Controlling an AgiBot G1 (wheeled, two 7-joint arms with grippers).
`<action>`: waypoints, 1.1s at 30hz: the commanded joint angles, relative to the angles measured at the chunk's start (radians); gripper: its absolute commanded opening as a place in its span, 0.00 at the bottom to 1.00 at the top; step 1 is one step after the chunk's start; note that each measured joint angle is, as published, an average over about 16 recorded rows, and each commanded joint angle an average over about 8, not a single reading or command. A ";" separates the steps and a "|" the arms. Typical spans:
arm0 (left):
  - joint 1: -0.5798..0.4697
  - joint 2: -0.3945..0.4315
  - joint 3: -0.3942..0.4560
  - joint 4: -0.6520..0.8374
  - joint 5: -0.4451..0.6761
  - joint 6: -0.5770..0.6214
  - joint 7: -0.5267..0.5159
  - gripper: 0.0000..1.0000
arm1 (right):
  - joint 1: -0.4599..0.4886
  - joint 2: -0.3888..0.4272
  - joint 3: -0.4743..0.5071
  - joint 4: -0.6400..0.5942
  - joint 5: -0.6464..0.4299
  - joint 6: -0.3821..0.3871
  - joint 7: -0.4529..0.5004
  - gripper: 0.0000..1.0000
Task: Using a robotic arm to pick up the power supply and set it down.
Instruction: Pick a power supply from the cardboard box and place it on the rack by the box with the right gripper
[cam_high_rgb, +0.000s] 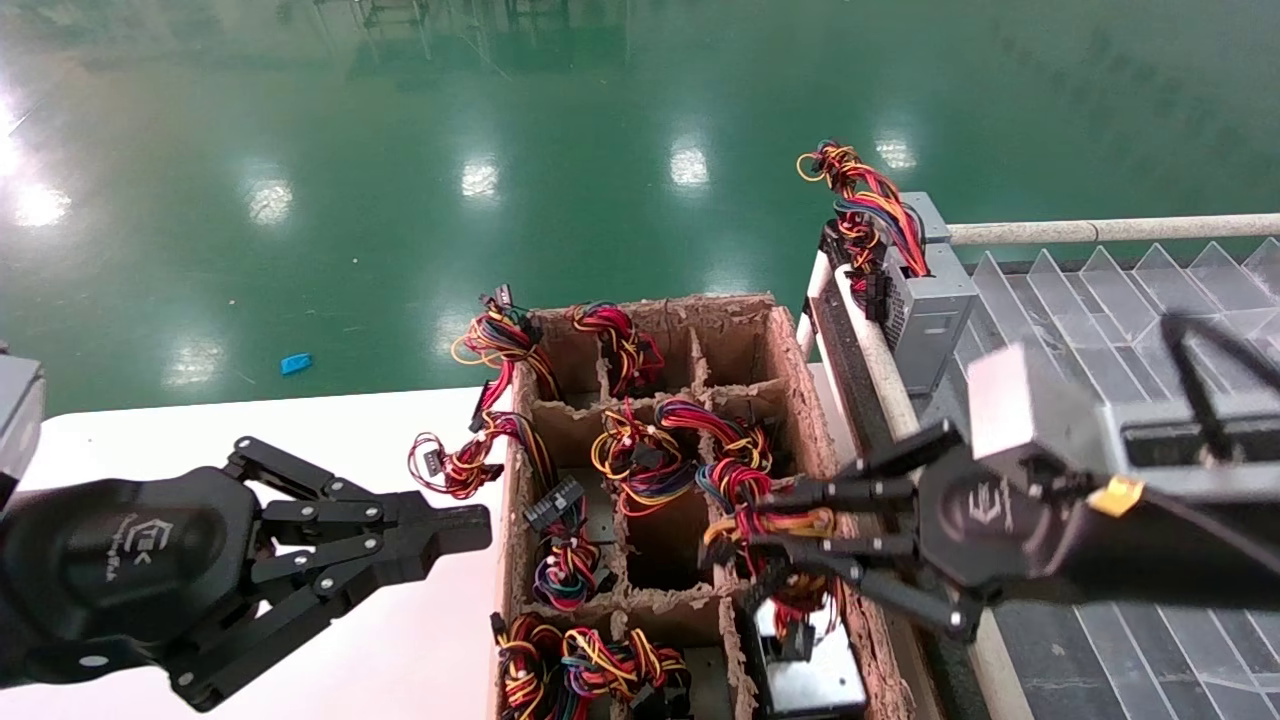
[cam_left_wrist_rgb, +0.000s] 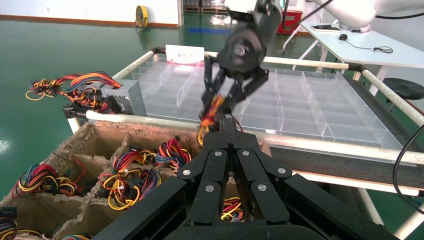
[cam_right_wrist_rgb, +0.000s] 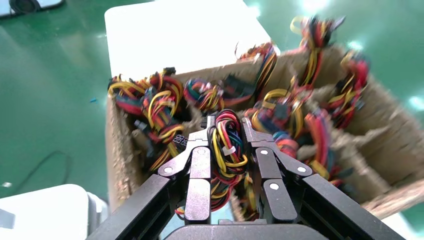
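My right gripper (cam_high_rgb: 752, 530) is shut on the looped red, yellow and black wire bundle (cam_right_wrist_rgb: 226, 142) of the power supply. It hangs over the near right cell of the cardboard box. The supply's shiny grey metal body (cam_high_rgb: 812, 682) shows below the gripper in that cell, with its wires running up into the fingers. In the left wrist view the right gripper (cam_left_wrist_rgb: 218, 111) holds the wires above the box's far wall. My left gripper (cam_high_rgb: 482, 526) is shut and holds nothing. It hovers over the white table just left of the box.
The brown cardboard divider box (cam_high_rgb: 790, 370) holds several other wire bundles (cam_high_rgb: 640, 455). Another grey supply with red and yellow wires (cam_high_rgb: 930, 300) rests at the corner of the clear divided tray (cam_high_rgb: 1100, 290). A metal rail (cam_high_rgb: 880, 370) runs between box and tray. The white table (cam_high_rgb: 300, 430) lies to the left.
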 joint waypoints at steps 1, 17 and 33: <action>0.000 0.000 0.000 0.000 0.000 0.000 0.000 0.00 | 0.034 -0.006 0.001 0.001 -0.004 -0.011 0.003 0.00; 0.000 0.000 0.000 0.000 0.000 0.000 0.000 0.00 | 0.413 -0.071 -0.019 -0.027 -0.111 -0.056 -0.010 0.00; 0.000 0.000 0.000 0.000 0.000 0.000 0.000 0.00 | 0.643 -0.091 -0.066 -0.184 -0.233 -0.064 -0.090 0.00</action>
